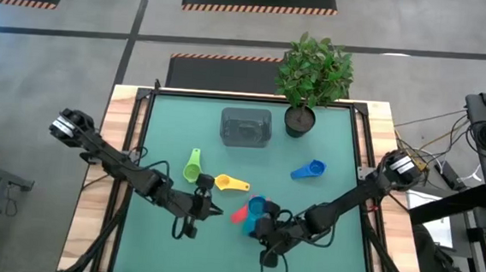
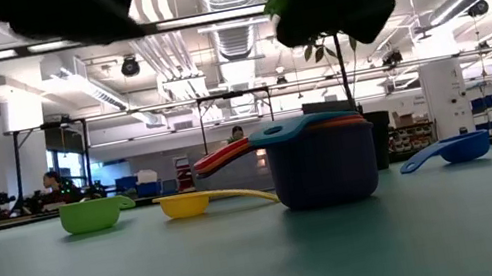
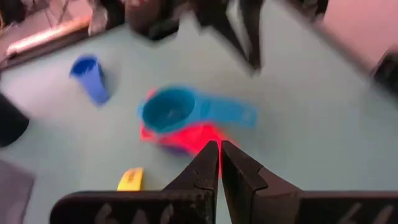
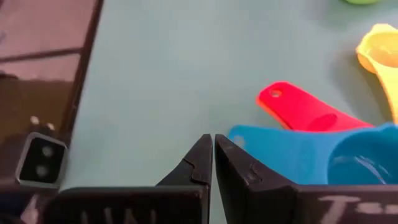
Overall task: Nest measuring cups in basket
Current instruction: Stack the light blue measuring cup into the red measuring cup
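Both tools are closed and empty: your left tool (image 1: 213,208) sits beside the nested stack of plastic measuring cups (image 1: 253,211), your right tool (image 1: 264,231) just in front of it. Your translucent grey rectangular basket (image 1: 245,126) stands well apart on the green bench (image 1: 337,143), with green, yellow and blue cups loose.

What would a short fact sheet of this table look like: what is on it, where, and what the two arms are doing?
basket: grey, empty, table's far side
plant: potted, right of the basket
nested stack: blue cup on top, red handle sticking out, near edge
loose cups: green, yellow, blue
left end effector: shut, empty, left of the stack
right end effector: shut, empty, beside the stack
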